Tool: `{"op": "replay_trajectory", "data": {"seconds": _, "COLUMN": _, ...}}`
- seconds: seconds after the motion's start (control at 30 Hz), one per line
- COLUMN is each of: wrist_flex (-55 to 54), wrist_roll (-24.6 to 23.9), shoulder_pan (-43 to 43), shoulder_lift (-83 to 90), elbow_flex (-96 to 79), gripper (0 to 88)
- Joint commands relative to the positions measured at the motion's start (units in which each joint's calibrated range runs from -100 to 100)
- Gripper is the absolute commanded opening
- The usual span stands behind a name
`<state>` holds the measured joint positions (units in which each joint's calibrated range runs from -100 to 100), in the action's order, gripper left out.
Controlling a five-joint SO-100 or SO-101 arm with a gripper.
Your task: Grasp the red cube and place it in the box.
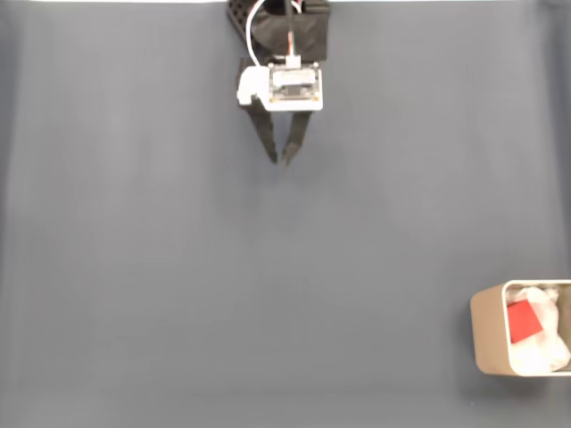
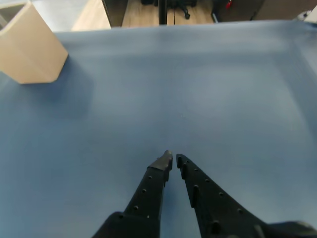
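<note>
- Fixed view: the gripper [image 1: 280, 160] hangs near the top of the picture, well apart from the box [image 1: 486, 330] at the lower right edge. Its two dark fingers come together to a narrow point with almost no gap, and nothing is between them.
- Fixed view: the cube [image 1: 520, 321] already lies inside the box, tilted, on the white wrinkled padding [image 1: 546, 352]. So I judge the placing done; what remains is only to keep the arm away and not to disturb the box.
- Fixed view: the box is beige with rounded corners and a pale rim; the cube is bright red and matte with flat faces. The table cover [image 1: 223, 294] is a plain grey-blue cloth, smooth and without pattern.
- Wrist view: the gripper [image 2: 173, 161] shows from the bottom edge, its black fingers nearly touching at the tips and holding nothing. Small dots run along each finger.
- Wrist view: the box [image 2: 32, 52] stands at the upper left, far from the fingertips; its wall looks smooth and dull, and its inside is hidden here.
- Wrist view: if the arm moves, a high and slow path is best, because the light box can slide easily on cloth.
</note>
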<state>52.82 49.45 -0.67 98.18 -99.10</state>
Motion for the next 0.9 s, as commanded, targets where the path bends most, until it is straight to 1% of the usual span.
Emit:
{"op": "replay_trajectory", "data": {"seconds": 0.0, "wrist_flex": 11.4, "wrist_roll": -0.2, "shoulder_pan": 0.2, "shoulder_lift": 1.7, "elbow_flex": -0.6, "gripper": 0.0}}
{"op": "replay_trajectory", "data": {"seconds": 0.1, "wrist_flex": 17.0, "wrist_roll": -0.1, "shoulder_pan": 0.2, "shoulder_lift": 1.7, "elbow_flex": -0.6, "gripper": 0.0}}
{"op": "replay_trajectory", "data": {"seconds": 0.27, "wrist_flex": 21.8, "wrist_roll": -0.5, "shoulder_pan": 0.4, "shoulder_lift": 1.7, "elbow_flex": -0.7, "gripper": 0.0}}
{"op": "replay_trajectory", "data": {"seconds": 0.87, "wrist_flex": 23.1, "wrist_roll": -0.1, "shoulder_pan": 0.1, "shoulder_lift": 1.7, "elbow_flex": -0.7, "gripper": 0.0}}
